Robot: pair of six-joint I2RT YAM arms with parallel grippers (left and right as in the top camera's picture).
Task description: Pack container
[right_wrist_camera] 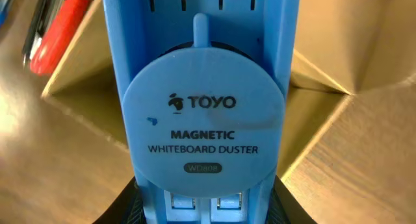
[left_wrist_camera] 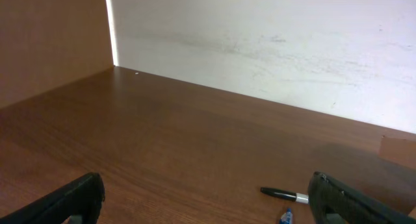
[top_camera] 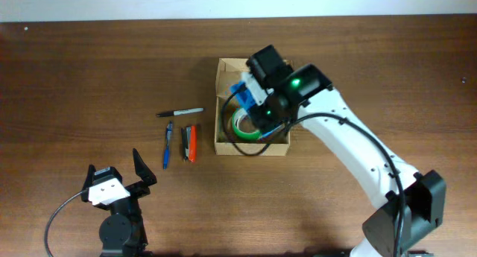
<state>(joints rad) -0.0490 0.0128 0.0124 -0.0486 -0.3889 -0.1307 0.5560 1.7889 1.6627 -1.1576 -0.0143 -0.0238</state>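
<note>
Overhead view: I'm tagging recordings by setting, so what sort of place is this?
Probably an office or lab workbench: a brown wooden table against a plain white wall, with pens laid out and a whiteboard duster over a cardboard box.

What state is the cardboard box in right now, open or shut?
Open. The overhead view looks straight into the container, where a green tape roll lies, and no flap is folded over it.

Loose stationery on your worktop (top_camera: 74,78)
You have a black marker (top_camera: 179,112) lying crosswise; near it a blue pen (top_camera: 168,144) and red-and-black stapler (top_camera: 192,142) side by side; also a blue whiteboard duster (right_wrist_camera: 207,120).
</note>
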